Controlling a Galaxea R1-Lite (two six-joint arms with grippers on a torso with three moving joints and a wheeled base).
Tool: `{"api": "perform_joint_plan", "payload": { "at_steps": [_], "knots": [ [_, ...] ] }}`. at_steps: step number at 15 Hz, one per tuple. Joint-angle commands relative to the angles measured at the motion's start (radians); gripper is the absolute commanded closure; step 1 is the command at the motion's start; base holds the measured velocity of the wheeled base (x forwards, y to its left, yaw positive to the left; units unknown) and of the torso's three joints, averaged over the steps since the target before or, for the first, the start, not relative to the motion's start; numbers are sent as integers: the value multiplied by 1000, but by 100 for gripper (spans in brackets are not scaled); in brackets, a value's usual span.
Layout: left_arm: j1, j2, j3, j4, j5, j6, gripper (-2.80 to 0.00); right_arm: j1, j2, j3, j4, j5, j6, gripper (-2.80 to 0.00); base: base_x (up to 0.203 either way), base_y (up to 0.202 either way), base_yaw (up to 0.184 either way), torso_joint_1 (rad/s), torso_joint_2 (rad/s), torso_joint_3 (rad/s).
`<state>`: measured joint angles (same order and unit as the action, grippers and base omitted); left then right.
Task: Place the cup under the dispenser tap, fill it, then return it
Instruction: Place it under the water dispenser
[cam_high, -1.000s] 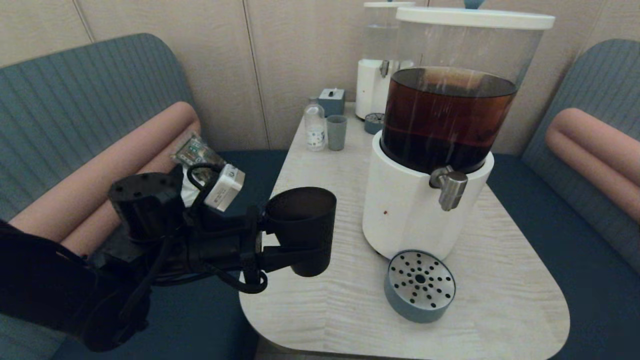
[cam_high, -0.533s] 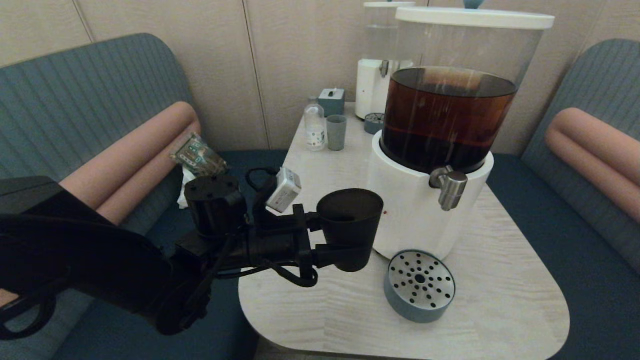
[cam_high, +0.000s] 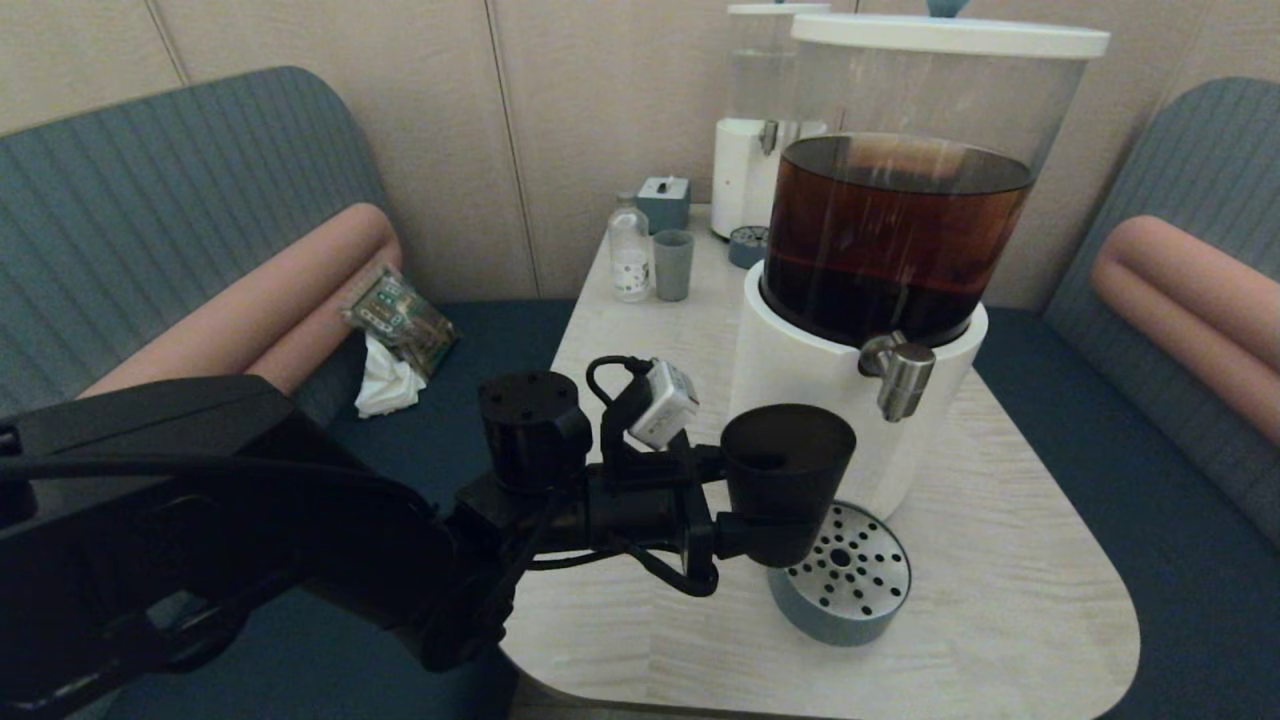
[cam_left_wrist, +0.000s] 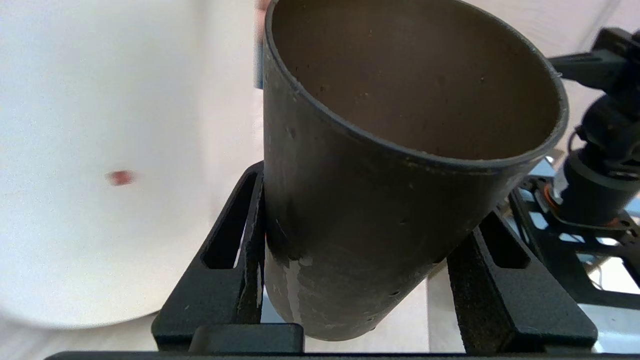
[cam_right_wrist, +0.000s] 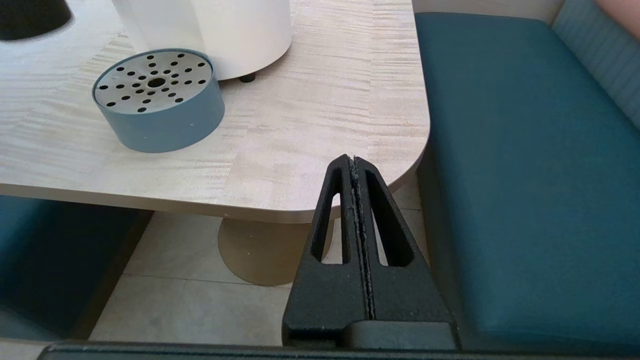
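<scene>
The dark, near-black cup (cam_high: 785, 480) hangs upright and empty above the table, over the left edge of the round drip tray (cam_high: 845, 585). My left gripper (cam_high: 745, 500) is shut on the cup's lower half (cam_left_wrist: 380, 225), one finger (cam_left_wrist: 235, 250) on each side. The brushed-steel dispenser tap (cam_high: 900, 375) juts from the white base of the brown-liquid dispenser (cam_high: 880, 250), up and to the right of the cup's rim. My right gripper (cam_right_wrist: 354, 161) is shut and empty, parked low beyond the table's near right corner, out of the head view.
The drip tray (cam_right_wrist: 157, 97) stands on the light wooden table (cam_high: 1000, 600). At the far end stand a small grey-green cup (cam_high: 673, 264), a clear bottle (cam_high: 630, 250), a small box (cam_high: 664, 202) and a second, clear-liquid dispenser (cam_high: 760, 130). Blue benches flank the table.
My left arm has carried the cup to the right across the table's near left part, from just inside the left edge to just beside the tap, over the drip tray's left rim.
</scene>
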<state>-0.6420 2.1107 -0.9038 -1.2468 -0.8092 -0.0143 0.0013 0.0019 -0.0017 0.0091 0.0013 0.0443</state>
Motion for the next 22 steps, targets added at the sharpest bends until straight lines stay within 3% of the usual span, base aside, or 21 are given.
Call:
{"api": "perform_joint_plan", "payload": {
  "at_steps": [1, 11, 22],
  "knots": [
    [-19, 38, -18, -6, -5, 0, 0, 0, 1, 0, 0, 0, -1, 0, 0, 0, 0, 0, 0, 0],
    [-77, 116, -105, 26, 66, 2, 0, 0, 1, 0, 0, 0, 0, 0, 0, 0, 0, 0, 0, 0],
    [-87, 209, -215, 24, 110, 2, 0, 0, 1, 0, 0, 0, 0, 0, 0, 0, 0, 0, 0, 0]
  ]
}}
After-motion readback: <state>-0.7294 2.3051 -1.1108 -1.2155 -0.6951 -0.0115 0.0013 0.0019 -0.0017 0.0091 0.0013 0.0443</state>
